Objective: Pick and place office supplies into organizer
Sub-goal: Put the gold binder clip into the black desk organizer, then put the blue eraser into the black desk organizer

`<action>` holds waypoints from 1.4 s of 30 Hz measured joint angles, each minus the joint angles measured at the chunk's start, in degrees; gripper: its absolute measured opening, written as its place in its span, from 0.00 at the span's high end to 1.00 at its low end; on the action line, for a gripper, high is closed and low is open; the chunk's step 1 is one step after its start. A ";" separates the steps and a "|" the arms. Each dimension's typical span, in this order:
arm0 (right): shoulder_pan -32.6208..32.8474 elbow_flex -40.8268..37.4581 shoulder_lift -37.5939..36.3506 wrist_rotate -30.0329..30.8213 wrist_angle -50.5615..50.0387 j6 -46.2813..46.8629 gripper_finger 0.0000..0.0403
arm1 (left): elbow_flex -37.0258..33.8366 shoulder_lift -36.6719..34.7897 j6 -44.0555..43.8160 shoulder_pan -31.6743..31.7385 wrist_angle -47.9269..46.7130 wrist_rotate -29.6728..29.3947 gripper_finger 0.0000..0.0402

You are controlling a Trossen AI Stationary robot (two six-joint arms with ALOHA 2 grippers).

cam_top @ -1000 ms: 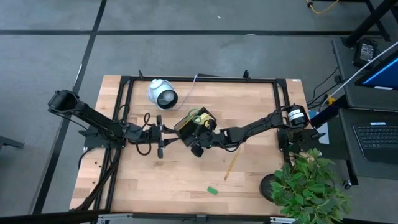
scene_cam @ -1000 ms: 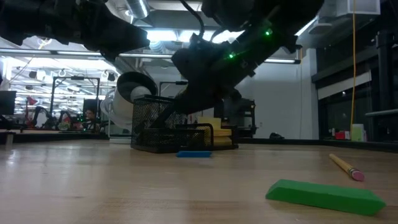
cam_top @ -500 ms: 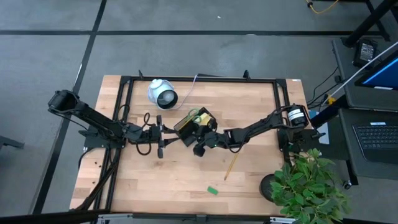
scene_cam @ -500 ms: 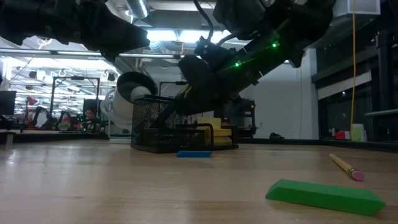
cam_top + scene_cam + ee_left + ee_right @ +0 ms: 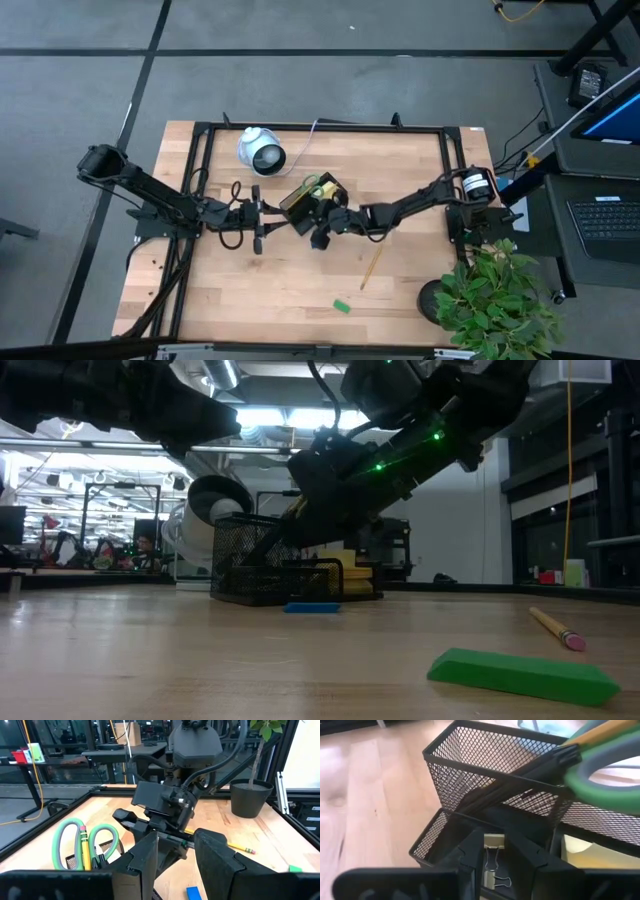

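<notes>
two robot arms meet at a black mesh organizer (image 5: pixel 310 197) near the middle of a wooden table (image 5: pixel 300 290).
the right pincer (image 5: pixel 494 860) hangs over a low compartment, clenched on a binder clip (image 5: pixel 493 865). the left pincer (image 5: pixel 175 852) waits beside it, released. green-handled scissors (image 5: pixel 87 840) and a pencil (image 5: pixel 84 845) stand in the tall compartment. open table holds another pencil (image 5: pixel 371 266), a green block (image 5: pixel 341 306), a blue block (image 5: pixel 312 607).

Black wire-mesh metal organizer (image 5: pixel 490 765); pale, smooth wood-grain table (image 5: pixel 290 290).
</notes>
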 joint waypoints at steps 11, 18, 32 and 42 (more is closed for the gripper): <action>-1.13 0.00 0.00 -4.07 0.01 -0.20 0.80 | 0.00 0.00 -0.37 0.00 0.01 0.00 0.69; -1.13 0.00 0.00 -4.10 -0.03 -0.20 0.70 | 0.00 0.00 -0.57 0.00 0.01 0.00 0.69; -1.10 7.98 -3.66 -15.11 -15.15 -7.86 0.67 | 0.13 0.00 -0.53 -1.26 0.11 -0.06 0.69; -0.99 13.29 -7.93 -29.87 -33.36 -16.91 0.67 | 1.31 -0.02 1.14 -3.48 0.03 -0.68 0.69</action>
